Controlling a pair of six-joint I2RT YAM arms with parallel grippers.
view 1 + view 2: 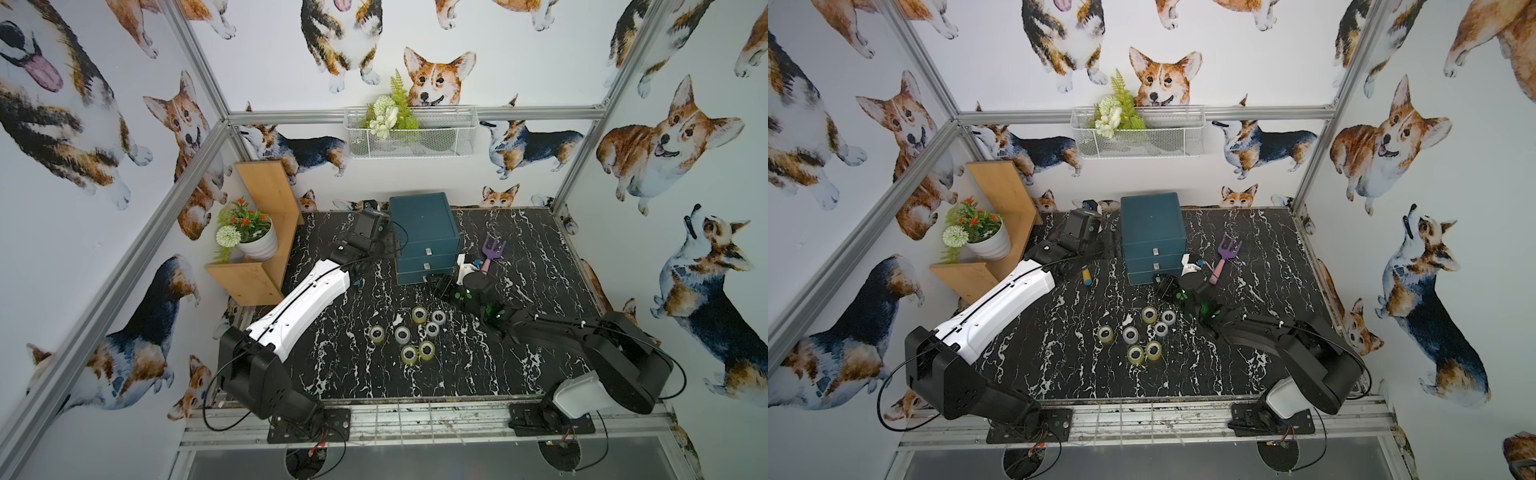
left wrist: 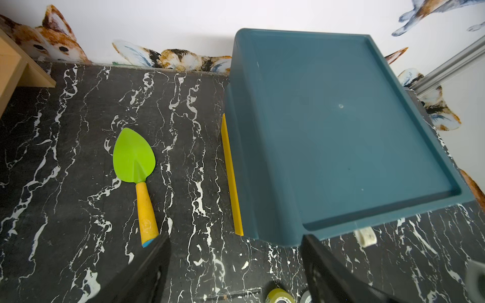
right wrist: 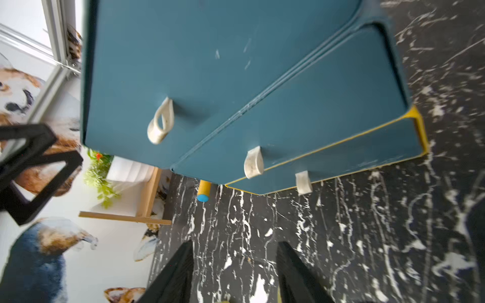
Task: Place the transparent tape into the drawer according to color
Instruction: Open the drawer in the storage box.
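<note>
**Work cell, seen from above and from both wrists.** A black marble-patterned table (image 1: 332, 374) stands between walls papered with corgi prints. At its back is a teal chest (image 1: 422, 220) with three stacked drawers (image 3: 315, 105), each with one pale handle (image 3: 161, 120). Whether any drawer is ajar cannot be told.

**Surroundings.**
- One green trowel (image 2: 133, 154) with a yellow handle lies left of the chest.
- One purple rake (image 1: 492, 248) with a pink handle lies to the chest's right.
- A small white object (image 1: 464, 266) sits at the chest's right front corner, too small to identify.
- A yellow strip (image 2: 231, 178) runs along the chest's base.
- A wooden shelf (image 1: 266, 191) carries one white flower pot (image 1: 259, 247).
- One wire basket (image 1: 436, 141) on the back wall holds artificial greenery.

**Pincers.** The right pincer (image 3: 235, 245) hangs low between the rolls and the bottom drawer's front. Its jaws are spread, with only table between them. The left pincer (image 2: 236, 237) is raised near the chest's front left corner, jaws spread wide and holding nothing.

**Task objects.** Seven tape rolls (image 1: 402, 334) lie in a loose cluster on the table in front of the chest, apart from it. All lie with the core opening upward. Four are tinted yellow-green (image 1: 377, 333) and three are clear greyish-white (image 1: 438, 318). Each is see-through around a pale core. In both top views several rolls touch or nearly touch their neighbours. The yellow-green one at the cluster's left side lies slightly apart.
</note>
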